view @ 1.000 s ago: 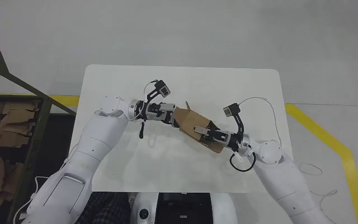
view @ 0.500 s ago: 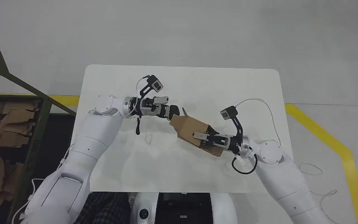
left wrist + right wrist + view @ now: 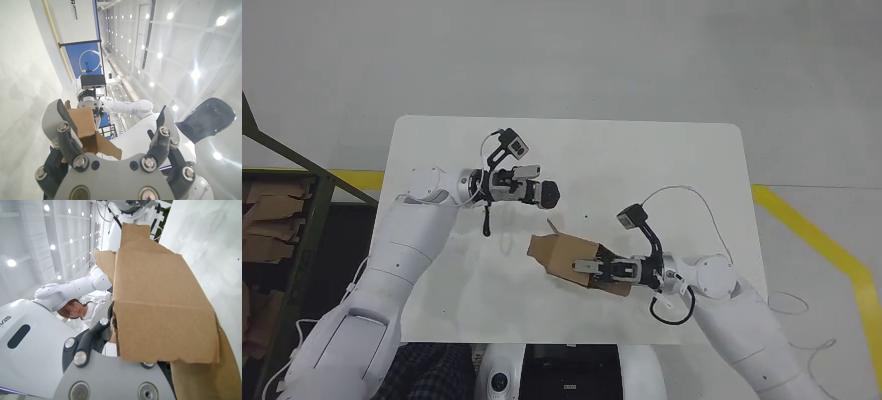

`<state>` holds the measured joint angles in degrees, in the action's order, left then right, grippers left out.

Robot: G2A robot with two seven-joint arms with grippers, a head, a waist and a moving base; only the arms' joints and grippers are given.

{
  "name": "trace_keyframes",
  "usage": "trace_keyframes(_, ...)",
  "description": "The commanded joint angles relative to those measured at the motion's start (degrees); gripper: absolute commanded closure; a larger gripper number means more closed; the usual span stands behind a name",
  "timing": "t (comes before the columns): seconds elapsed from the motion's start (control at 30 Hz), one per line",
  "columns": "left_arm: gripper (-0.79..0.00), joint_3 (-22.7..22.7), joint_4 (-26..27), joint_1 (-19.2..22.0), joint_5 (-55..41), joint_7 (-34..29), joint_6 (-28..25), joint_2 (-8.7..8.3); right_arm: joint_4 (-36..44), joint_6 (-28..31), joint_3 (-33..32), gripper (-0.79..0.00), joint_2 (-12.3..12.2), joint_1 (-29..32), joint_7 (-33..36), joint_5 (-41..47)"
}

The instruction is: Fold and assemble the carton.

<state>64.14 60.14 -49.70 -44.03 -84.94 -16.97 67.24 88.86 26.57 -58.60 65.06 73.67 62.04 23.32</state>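
Your right gripper (image 3: 594,268) is clamped on one wall of the brown cardboard carton (image 3: 562,255). The carton is partly opened and sits near the front middle of the white table (image 3: 682,160), likely held steady so its flaps can be folded. Your left gripper (image 3: 544,192) is spread wide and empty, well apart from the carton, probably free to push a flap. Cardboard hides the right gripper's inner finger. Can't tell whether the carton touches the table.

Left gripper (image 3: 549,191) jaws spread, empty, pointing toward right arm; right gripper (image 3: 587,267) clamped on carton (image 3: 558,252).
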Motion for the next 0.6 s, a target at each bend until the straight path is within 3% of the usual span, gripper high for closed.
trace_keyframes(0.0, -0.785, -0.56, 0.11, 0.1, 0.07, -0.38, 0.16, 0.15, -0.04, -0.09, 0.65, 0.0, 0.11, -0.21, -0.22, -0.23)
trace_keyframes(0.57, -0.785, -1.12, 0.05, -0.52, -0.33, -2.34, 1.13, 0.3, -4.32, -0.33, -2.41, 0.0, 0.02, -2.4, -4.85, 2.19)
